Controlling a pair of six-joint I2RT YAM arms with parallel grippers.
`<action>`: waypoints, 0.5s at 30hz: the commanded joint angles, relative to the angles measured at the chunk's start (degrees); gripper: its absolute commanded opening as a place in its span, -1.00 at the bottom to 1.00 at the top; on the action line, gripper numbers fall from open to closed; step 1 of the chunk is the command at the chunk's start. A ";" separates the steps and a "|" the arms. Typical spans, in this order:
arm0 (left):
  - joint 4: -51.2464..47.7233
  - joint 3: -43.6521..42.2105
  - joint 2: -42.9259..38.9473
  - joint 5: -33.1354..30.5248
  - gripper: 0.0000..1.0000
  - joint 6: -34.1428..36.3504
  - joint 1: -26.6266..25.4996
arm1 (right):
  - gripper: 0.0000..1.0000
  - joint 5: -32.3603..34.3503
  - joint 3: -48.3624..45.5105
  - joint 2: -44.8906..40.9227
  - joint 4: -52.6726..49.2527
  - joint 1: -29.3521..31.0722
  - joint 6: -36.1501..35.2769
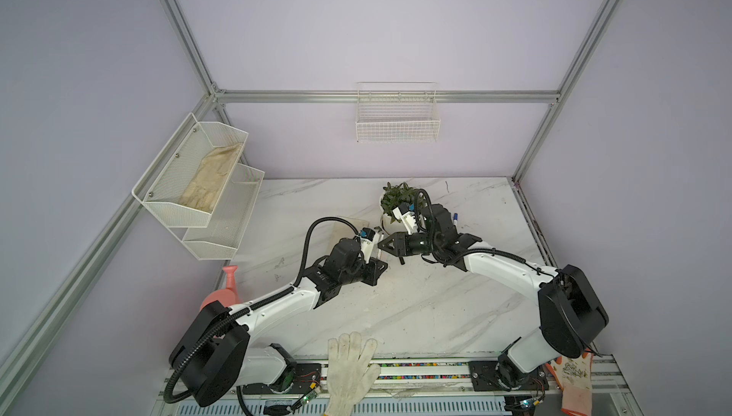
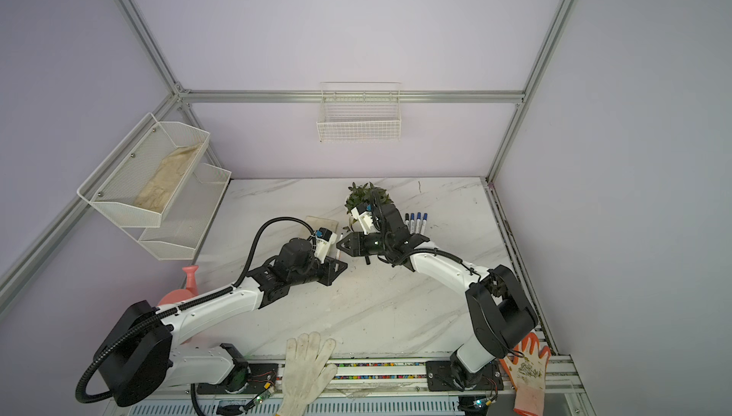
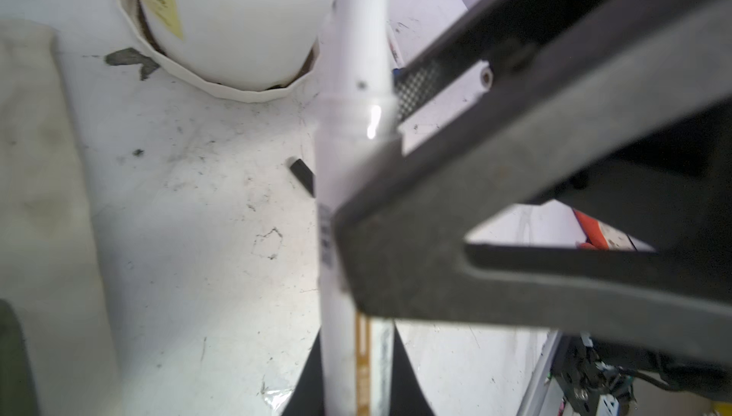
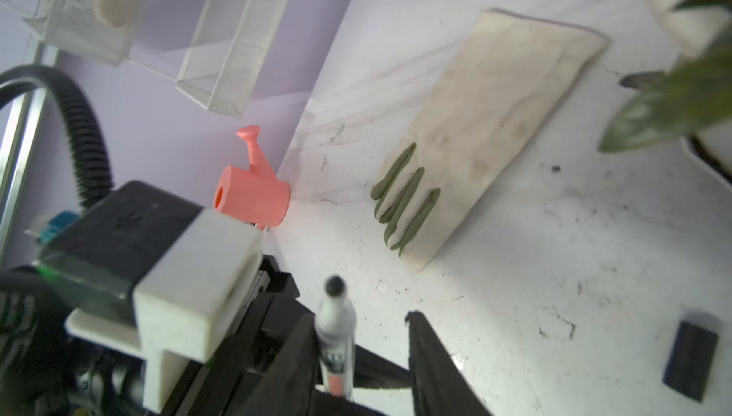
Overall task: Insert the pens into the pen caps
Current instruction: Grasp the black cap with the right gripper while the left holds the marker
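A white-barrelled pen (image 3: 348, 136) with a black tip (image 4: 334, 285) sticks out from my left gripper (image 3: 352, 378), which is shut on the rear of its barrel. My right gripper (image 4: 362, 354) is open around the pen's front part: the barrel rests against one finger (image 4: 297, 354) and a clear gap separates it from the other finger. In both top views the two grippers (image 1: 378, 263) (image 1: 386, 244) meet at the table's middle. A loose black pen cap (image 4: 691, 358) lies on the table just below them (image 1: 401, 260). Several capped pens (image 2: 416, 222) lie in a row behind the right arm.
A potted plant (image 1: 396, 200) stands just behind the grippers. A beige cloth (image 4: 495, 117) with three olive-green strips (image 4: 404, 200) lies to the left. A pink watering can (image 1: 225, 291) sits at the left edge. Gloves (image 1: 350, 366) (image 2: 527, 370) hang over the front rail.
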 commanded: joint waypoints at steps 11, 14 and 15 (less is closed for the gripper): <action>-1.81 -3.24 -3.83 -8.86 -1.00 -3.22 0.95 | -0.07 32.30 10.11 17.01 -19.54 -0.44 -5.55; -1.80 -3.18 -3.43 -7.99 -1.00 -2.94 1.03 | -0.09 32.00 10.87 19.16 -19.23 0.27 -5.94; -1.82 -3.21 -3.38 -7.90 -1.00 -2.95 0.95 | -0.10 31.94 11.03 19.67 -19.47 0.49 -6.03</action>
